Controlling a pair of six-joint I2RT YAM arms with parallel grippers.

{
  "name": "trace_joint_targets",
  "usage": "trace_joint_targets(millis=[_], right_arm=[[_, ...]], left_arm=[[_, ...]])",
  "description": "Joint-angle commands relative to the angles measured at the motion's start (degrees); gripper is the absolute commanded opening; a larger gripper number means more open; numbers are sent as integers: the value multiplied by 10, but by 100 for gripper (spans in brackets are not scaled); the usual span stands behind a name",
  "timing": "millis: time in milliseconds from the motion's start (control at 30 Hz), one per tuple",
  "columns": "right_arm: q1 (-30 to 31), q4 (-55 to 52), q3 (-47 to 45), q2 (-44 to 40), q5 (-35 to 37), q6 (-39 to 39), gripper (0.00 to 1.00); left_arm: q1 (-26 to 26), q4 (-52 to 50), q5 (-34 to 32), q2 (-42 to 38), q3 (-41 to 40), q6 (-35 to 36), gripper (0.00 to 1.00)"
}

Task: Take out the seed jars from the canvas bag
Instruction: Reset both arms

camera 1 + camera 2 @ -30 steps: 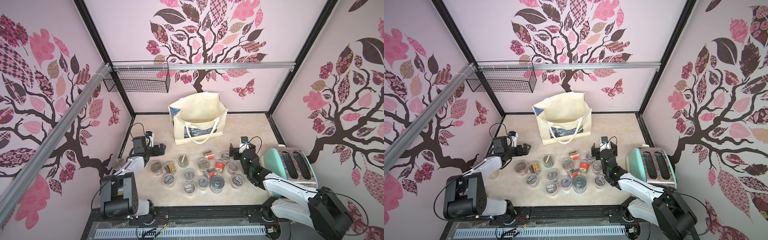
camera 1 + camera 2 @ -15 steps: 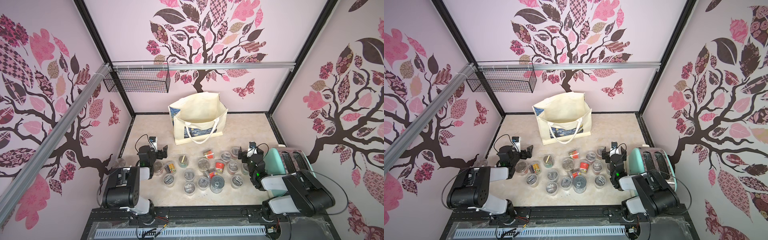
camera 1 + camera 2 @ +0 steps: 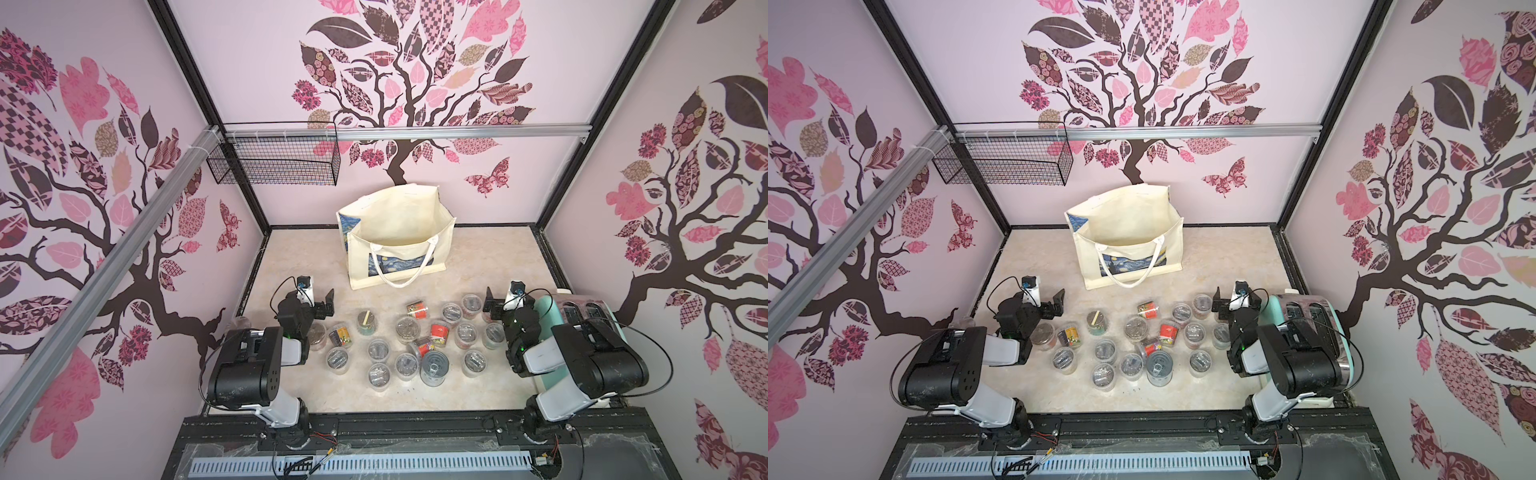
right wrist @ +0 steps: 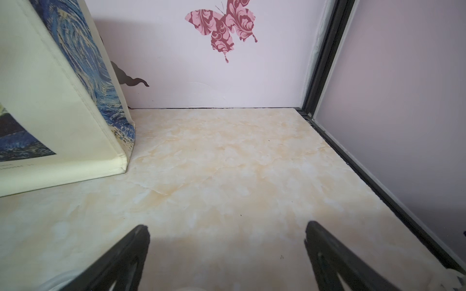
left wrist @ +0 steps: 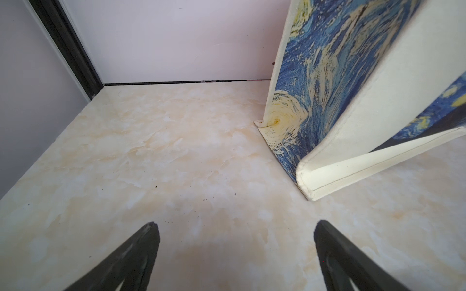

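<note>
Seed jars (image 3: 407,327) lie between left end effector (image 5: 235,223) and right end effector (image 4: 227,224), both spread

- We find the canvas bag (image 3: 399,232) standing at the far middle of the table (image 3: 498,257).
- The seed jars (image 3: 409,328) cluster on the table nearer than the bag, apart from it.
- The left gripper (image 5: 237,225) sits left of the cluster and the right gripper (image 4: 227,226) right of it.
- A toaster (image 3: 1308,305) stands at the table's right edge, and a wire basket (image 3: 278,164) hangs at the far left.
</note>
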Motion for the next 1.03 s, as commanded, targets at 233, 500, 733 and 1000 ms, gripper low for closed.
trace_joint_targets(millis=[233,500,733,1000], right_arm=[[-2,18,2,4,-3,11,100],[-2,30,-2,7,5,12,100],[-10,-31,27,4,-7,22,99],[-10,7,8,3,-5,19,100]], left_arm=[[-5,-4,-13,-8,2,5,98],[-8,-8,-16,-8,3,4,98],[-7,-15,-16,-8,7,2,98],[-7,-14,-17,-9,7,3,98]])
